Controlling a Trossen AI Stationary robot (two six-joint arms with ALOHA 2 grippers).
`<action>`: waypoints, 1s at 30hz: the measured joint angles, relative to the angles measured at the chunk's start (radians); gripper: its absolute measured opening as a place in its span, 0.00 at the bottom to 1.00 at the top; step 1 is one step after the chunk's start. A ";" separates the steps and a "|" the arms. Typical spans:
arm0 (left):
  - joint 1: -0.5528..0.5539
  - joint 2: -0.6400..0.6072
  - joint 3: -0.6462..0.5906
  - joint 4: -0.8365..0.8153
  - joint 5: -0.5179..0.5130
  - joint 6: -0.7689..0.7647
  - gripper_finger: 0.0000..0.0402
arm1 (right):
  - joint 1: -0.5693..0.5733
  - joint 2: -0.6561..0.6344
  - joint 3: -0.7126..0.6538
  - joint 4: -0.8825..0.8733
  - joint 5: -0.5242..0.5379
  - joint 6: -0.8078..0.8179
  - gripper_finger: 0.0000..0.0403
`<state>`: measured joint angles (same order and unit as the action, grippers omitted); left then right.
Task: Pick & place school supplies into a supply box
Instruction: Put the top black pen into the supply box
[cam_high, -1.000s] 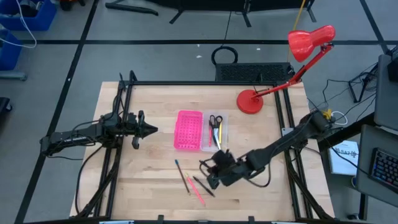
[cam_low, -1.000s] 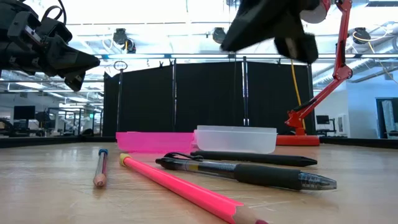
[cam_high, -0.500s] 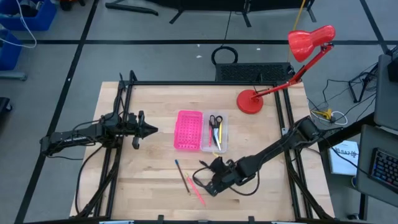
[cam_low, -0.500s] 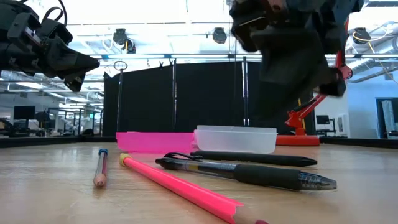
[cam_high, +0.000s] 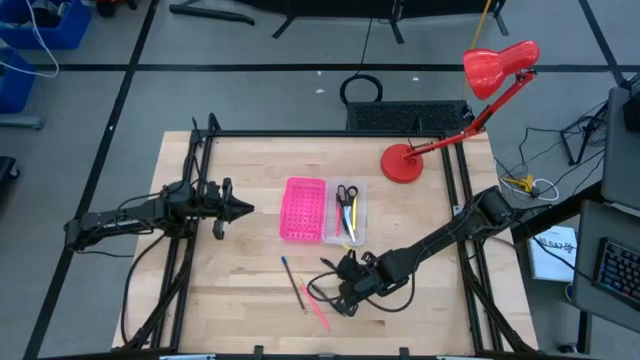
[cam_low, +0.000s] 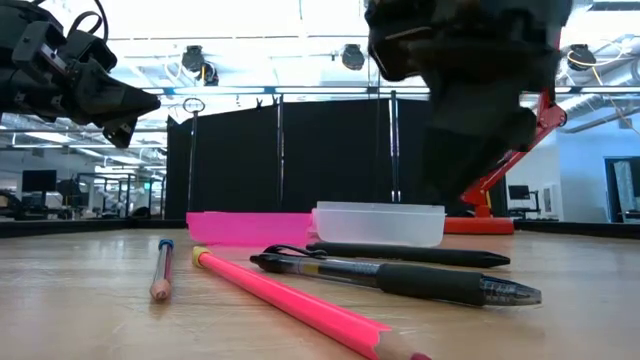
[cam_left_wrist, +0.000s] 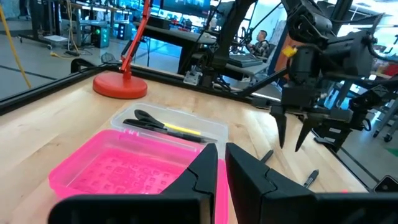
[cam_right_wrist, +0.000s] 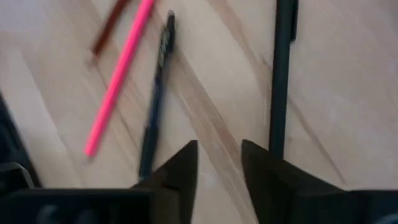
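Several pens and pencils lie loose on the wood table near its front edge: a pink pencil (cam_low: 290, 305), two black pens (cam_low: 400, 280) (cam_low: 410, 255) and a blue-capped pencil (cam_low: 162, 270). My right gripper (cam_right_wrist: 219, 165) hangs open just above them, fingers pointing down, touching nothing. It also shows in the left wrist view (cam_left_wrist: 291, 146). The clear supply box (cam_high: 348, 215) holds scissors (cam_left_wrist: 149, 119) and a yellow pencil (cam_left_wrist: 183, 130). It stands against a pink tray (cam_high: 304, 208). My left gripper (cam_high: 238, 208) waits slightly open, left of the pink tray.
A red desk lamp (cam_high: 402, 163) stands at the table's far right, its arm reaching up and right. Black frame rails run along the table's left and right sides. Bare wood lies between the trays and the loose pens.
My right gripper has moved toward the table's near edge, coming down over the loose pens and pencils. The pens, the trays and my left arm have stayed where they were.
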<state>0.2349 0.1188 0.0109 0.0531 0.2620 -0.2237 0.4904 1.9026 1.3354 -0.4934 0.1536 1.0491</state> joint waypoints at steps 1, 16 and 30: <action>0.000 0.000 0.000 -0.001 0.000 0.000 0.10 | 0.000 0.006 0.000 -0.007 -0.001 -0.009 0.35; 0.000 0.001 0.000 -0.003 -0.001 0.009 0.10 | -0.038 0.172 0.003 -0.076 -0.025 0.016 0.46; 0.000 0.001 0.000 -0.002 0.000 -0.024 0.10 | -0.052 0.210 0.004 -0.130 -0.050 0.166 0.08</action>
<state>0.2352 0.1196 0.0113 0.0509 0.2623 -0.2478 0.4385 2.1124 1.3392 -0.6235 0.1041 1.2149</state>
